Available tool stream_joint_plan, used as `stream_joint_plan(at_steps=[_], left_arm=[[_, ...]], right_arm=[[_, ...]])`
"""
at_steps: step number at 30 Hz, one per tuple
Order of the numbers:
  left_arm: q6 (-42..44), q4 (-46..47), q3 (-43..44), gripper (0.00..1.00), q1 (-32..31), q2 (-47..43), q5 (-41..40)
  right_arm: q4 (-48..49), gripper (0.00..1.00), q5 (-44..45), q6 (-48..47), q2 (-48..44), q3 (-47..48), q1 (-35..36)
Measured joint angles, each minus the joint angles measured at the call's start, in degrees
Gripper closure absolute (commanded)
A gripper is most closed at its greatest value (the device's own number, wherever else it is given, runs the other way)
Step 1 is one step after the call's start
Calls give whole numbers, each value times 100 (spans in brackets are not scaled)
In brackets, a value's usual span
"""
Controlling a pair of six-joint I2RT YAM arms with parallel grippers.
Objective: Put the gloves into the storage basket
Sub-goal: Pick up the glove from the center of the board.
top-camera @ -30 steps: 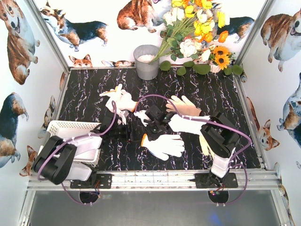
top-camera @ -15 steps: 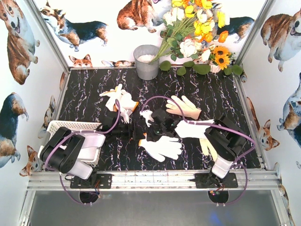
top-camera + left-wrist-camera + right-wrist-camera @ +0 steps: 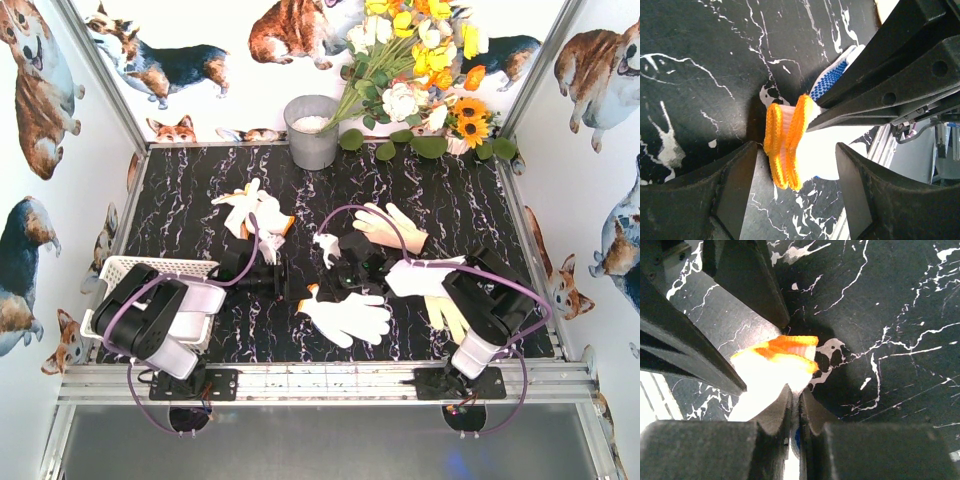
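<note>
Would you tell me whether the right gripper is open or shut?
Shut: the right gripper is clamped on the orange-cuffed white fabric glove, no gap showing.

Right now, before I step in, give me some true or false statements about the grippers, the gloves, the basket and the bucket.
1. The right gripper is shut on a glove with an orange cuff. True.
2. The left gripper is clamped on that glove. False: its fingers stand open on either side of the cuff.
3. The basket stands at the near left corner of the table. True.
4. The bucket lies tipped over. False: it stands upright at the back, beside the flowers.
</note>
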Motion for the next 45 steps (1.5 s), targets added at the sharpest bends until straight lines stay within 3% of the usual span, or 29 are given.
stream_joint_plan(at_steps=[12,21,26,45], left_arm=[[-15,417,52,42,-125,350,343],[-116,632,61,64,-396,627,540],[-129,592,61,71,-409,699,529],[-133,535,83,74,-625,699,492]], right_arm=[[341,100,-260,170,-339,-234,-57],[385,100,-369,192,-393,-236,-96],[396,100,-376,254,-391,-236,-96],[540,100,-485,468,-352,-236,-98]])
